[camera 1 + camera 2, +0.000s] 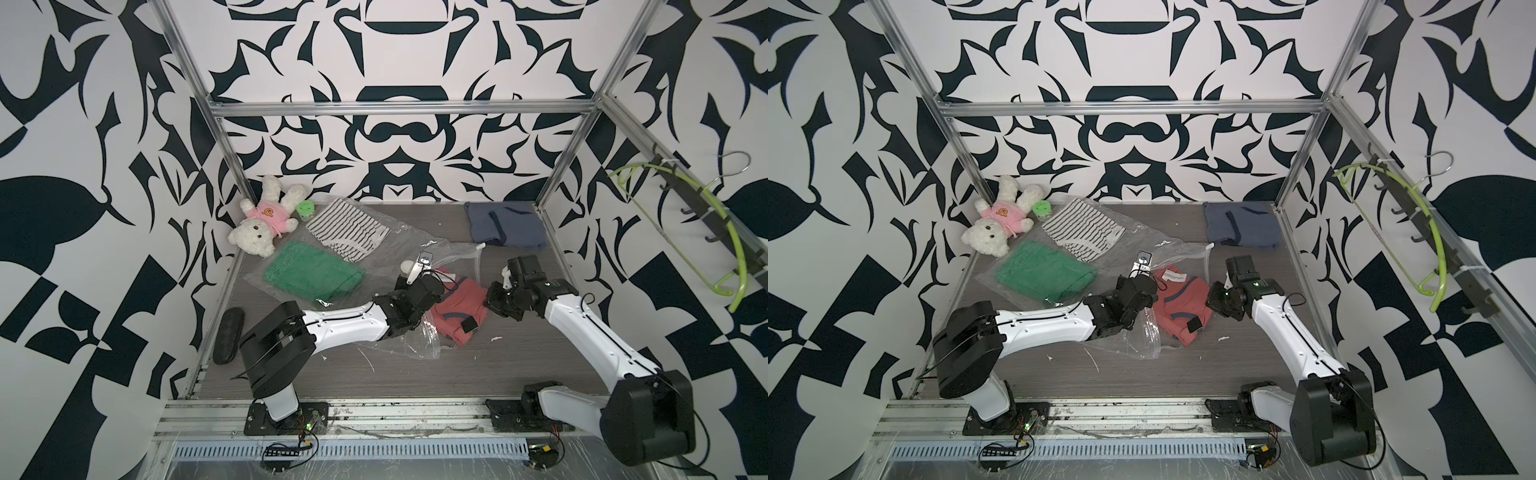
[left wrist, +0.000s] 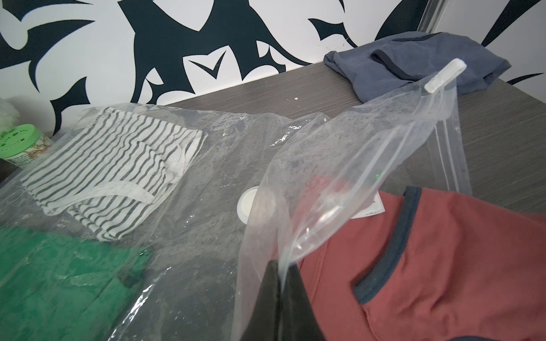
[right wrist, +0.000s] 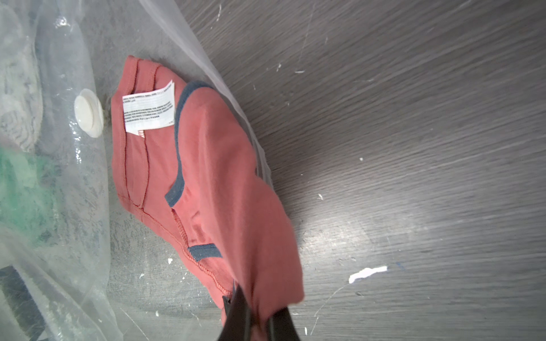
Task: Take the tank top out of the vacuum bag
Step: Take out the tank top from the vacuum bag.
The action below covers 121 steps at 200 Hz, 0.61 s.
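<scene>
Care label (image 3: pixel 148 109), white, on red tank top (image 3: pixel 212 177): several printed lines, too small to read; nothing else legible

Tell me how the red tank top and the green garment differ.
The red tank top has dark-blue trim; the green garment shows none. The right gripper pinches the red tank top; nothing holds the green garment. The green garment lies inside the vacuum bag; the red tank top's gripped end is uncovered. Both are cloth.

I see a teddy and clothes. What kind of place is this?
Probably a robot practice booth, not a bedroom: a left arm and right arm mounted on a metal rail, a metal frame around the table, and boldly patterned walls.
</scene>
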Available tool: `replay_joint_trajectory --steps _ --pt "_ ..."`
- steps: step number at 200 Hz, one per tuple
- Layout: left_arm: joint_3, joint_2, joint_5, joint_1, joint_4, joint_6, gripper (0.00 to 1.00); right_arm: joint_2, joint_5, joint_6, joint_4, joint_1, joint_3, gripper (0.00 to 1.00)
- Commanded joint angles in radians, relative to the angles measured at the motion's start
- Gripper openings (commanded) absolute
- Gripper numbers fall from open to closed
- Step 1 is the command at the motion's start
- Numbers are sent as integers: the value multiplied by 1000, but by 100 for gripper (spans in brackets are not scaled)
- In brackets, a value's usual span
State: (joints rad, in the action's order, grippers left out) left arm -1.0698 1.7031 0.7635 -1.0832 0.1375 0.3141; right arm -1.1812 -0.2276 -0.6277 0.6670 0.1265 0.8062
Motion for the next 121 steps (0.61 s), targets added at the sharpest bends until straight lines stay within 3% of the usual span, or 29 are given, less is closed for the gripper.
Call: replay_joint_trajectory --steps 1,121 --pt "-13 7 25 -1 -3 3 0 0 18 20 40 -31 32 0" --pt "-6 10 25 3 9 6 0 -129 182 52 26 -219 32 0"
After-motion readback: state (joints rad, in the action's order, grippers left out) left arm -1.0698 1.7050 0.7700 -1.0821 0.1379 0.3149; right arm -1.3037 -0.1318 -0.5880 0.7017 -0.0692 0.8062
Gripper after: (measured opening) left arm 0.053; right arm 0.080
